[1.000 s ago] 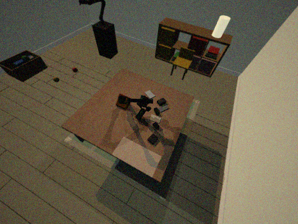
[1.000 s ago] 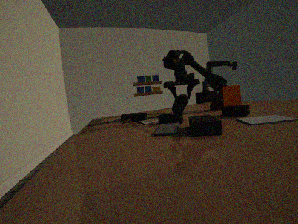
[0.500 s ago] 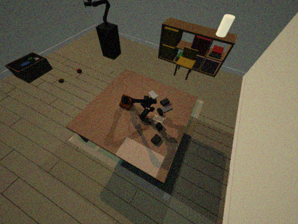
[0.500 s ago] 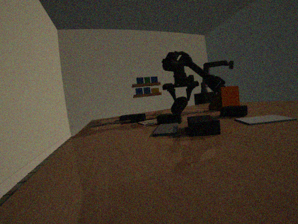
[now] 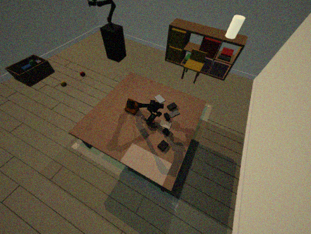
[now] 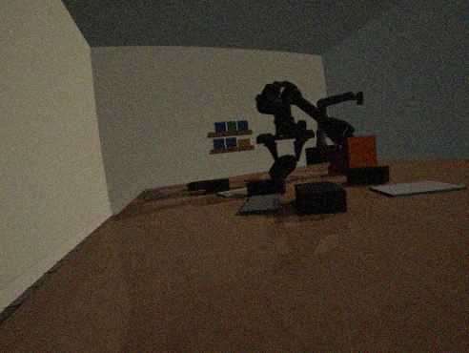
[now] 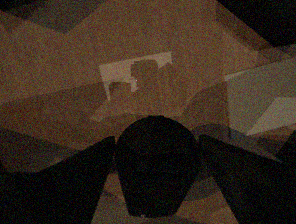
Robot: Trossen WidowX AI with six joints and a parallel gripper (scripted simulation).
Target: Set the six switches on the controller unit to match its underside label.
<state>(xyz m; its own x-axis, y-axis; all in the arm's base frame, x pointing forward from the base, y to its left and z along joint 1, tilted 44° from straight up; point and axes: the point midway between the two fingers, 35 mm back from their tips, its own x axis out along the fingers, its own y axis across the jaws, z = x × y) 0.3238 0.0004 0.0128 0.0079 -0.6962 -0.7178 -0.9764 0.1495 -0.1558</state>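
My gripper [image 6: 287, 159] [image 7: 157, 140] points down above the bench, its fingertips on either side of a dark part [image 6: 282, 169] [image 7: 156, 172] with a rounded outline. The part is held between them, tilted, over the middle of the bench, and looks like the controller unit. Its lower end is close to a low dark module [image 6: 259, 187] in the exterior view; whether they touch cannot be told. In the wrist view it is nearly black and fills the gap between the fingers. No rockers, numbers or label squares can be made out.
Dark modules [image 5: 163, 145] [image 6: 320, 197] and flat pale plates [image 5: 159, 98] [image 6: 419, 188] lie around the gripper. An orange box [image 6: 362, 152] stands near the arm's base. A large pale sheet [image 5: 142, 159] lies at the bench edge. Shadows darken the wrist view.
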